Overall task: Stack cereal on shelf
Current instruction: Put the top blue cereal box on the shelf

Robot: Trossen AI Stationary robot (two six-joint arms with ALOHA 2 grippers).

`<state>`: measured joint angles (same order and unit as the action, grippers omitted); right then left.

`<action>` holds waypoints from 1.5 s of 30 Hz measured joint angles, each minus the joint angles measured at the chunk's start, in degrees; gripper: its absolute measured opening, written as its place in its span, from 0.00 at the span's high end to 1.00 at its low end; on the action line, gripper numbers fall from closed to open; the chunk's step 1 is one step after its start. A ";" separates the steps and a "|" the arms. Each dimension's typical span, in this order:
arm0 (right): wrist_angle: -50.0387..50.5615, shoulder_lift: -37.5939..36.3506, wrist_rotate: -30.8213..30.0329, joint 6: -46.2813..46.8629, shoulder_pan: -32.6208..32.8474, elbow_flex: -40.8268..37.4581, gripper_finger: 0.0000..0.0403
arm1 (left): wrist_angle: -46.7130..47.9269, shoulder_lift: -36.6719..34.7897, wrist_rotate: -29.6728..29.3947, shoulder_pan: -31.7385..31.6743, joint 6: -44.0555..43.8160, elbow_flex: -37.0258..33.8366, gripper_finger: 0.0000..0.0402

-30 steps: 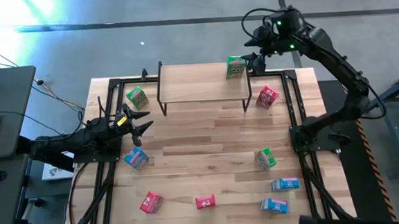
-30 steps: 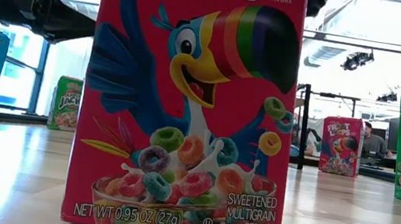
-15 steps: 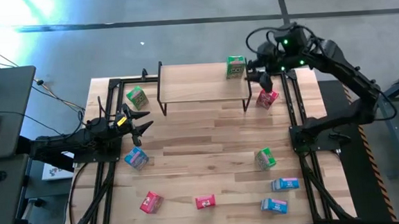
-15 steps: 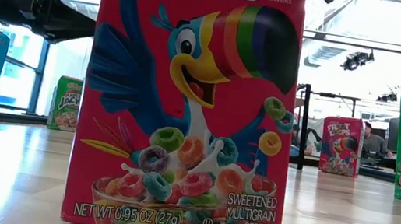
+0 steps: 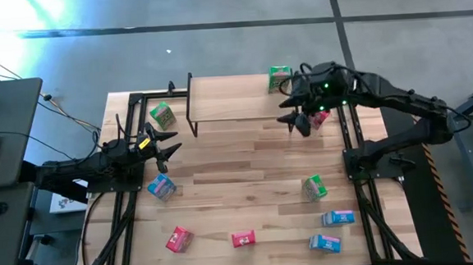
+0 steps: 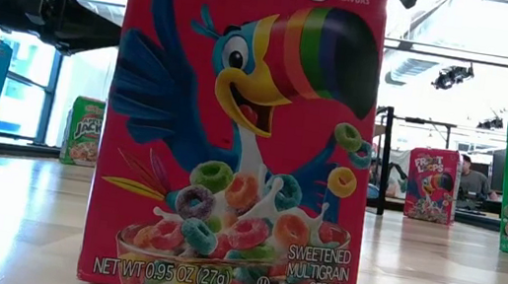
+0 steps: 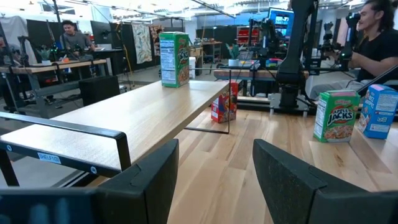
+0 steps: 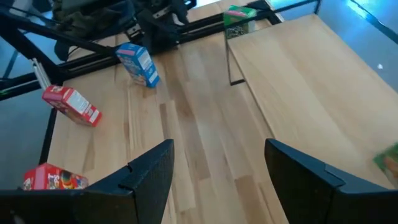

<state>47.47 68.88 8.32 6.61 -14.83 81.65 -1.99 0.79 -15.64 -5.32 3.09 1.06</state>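
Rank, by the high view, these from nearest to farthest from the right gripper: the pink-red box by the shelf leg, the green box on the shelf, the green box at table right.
From the right gripper:
1. Pink-red box, beside it, by the shelf leg.
2. Green box on the shelf, at its right end.
3. Green box at table right, nearer the front.

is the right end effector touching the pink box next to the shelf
Cannot tell. In the high view the right end effector overlaps the pink box beside the shelf, hiding any gap. The right wrist view shows open fingers and no pink box between them.
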 joint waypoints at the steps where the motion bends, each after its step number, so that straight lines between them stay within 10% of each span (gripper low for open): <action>1: -1.08 0.00 -0.65 0.04 0.64 -0.68 0.40 | -0.01 0.01 0.00 0.00 -0.28 0.00 0.51; 14: -22.40 0.02 -1.92 0.47 6.27 -8.11 0.40 | -8.15 0.01 -0.35 0.01 -35.96 0.00 0.51; 30: -32.53 0.22 -5.34 1.46 10.27 -14.16 0.40 | -35.32 0.01 -1.62 0.00 -39.10 0.00 0.51; 45: -21.86 0.13 -6.62 0.46 14.14 -14.16 0.40 | -29.76 0.84 0.18 0.11 -32.14 5.78 0.51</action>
<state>25.61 69.01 1.69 7.07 -0.69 67.48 -31.75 1.62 -15.46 -5.21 -29.05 6.84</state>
